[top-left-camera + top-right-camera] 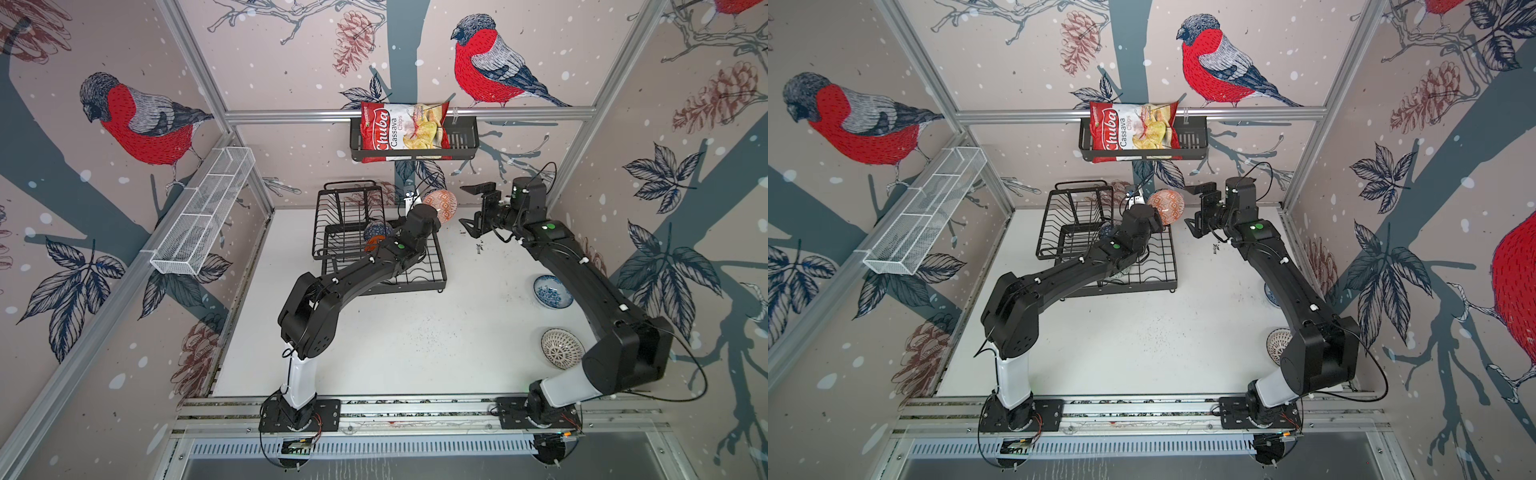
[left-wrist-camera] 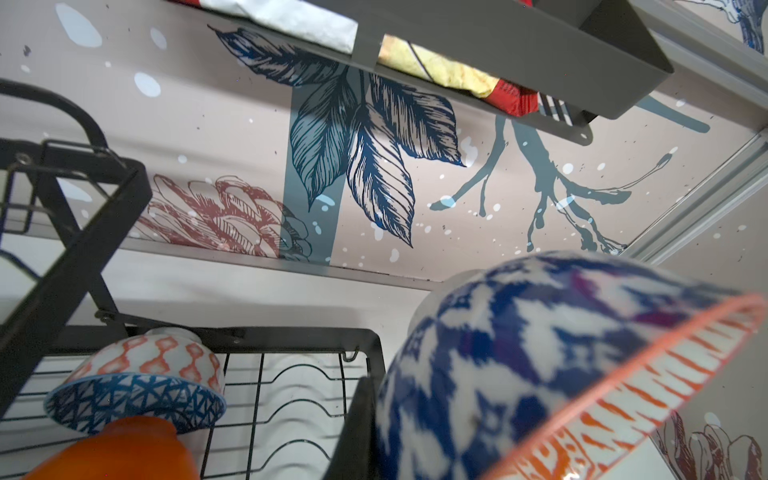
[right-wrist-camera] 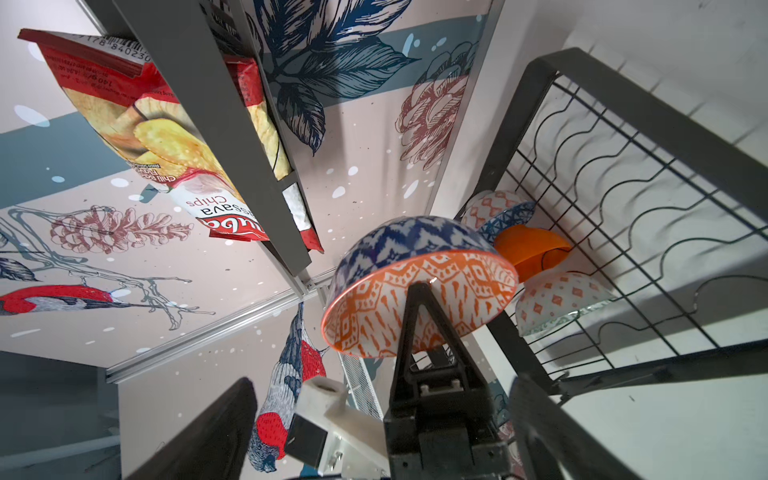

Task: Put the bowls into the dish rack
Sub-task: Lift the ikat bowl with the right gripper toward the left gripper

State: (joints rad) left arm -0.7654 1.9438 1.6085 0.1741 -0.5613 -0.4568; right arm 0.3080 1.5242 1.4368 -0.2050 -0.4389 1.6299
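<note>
One closed gripper: left gripper [image 3: 424, 293], jaws pressed onto the rim of the orange-red/white bowl [image 1: 444, 201], one finger inside against the orange pattern, the other hidden behind the wall.
Held bowl: raised off the table [image 1: 415, 332], tipped on edge, mouth turned toward the right arm.
Held bowl, place: near the far right corner of the dish rack [image 1: 424, 276]; over the base or just outside its rim, cannot tell.
Right gripper [image 1: 467, 227]: jaws spread wide, empty, just beside the held bowl, not touching it.
Rack, loaded: three bowls clustered together on the wavy base, namely the dark-blue geometric bowl [image 2: 133, 399], plain orange bowl [image 2: 124, 449] and grey-green bowl [image 3: 561, 303].
Rack, free: most wavy slots bare in the right wrist view.
Table, waiting: blue-flower bowl [image 1: 552, 292] and lattice bowl [image 1: 562, 348], near the right arm, well apart from the rack.
Step in hand: judged as carrying the fourth bowl of six to the rack; roughly half done.
Next move calls for: closing the right jaws on the held bowl, then parting the left jaws to hand it over.
Watch for: rim knocking the rack frame or the seated bowls on the way down.
</note>
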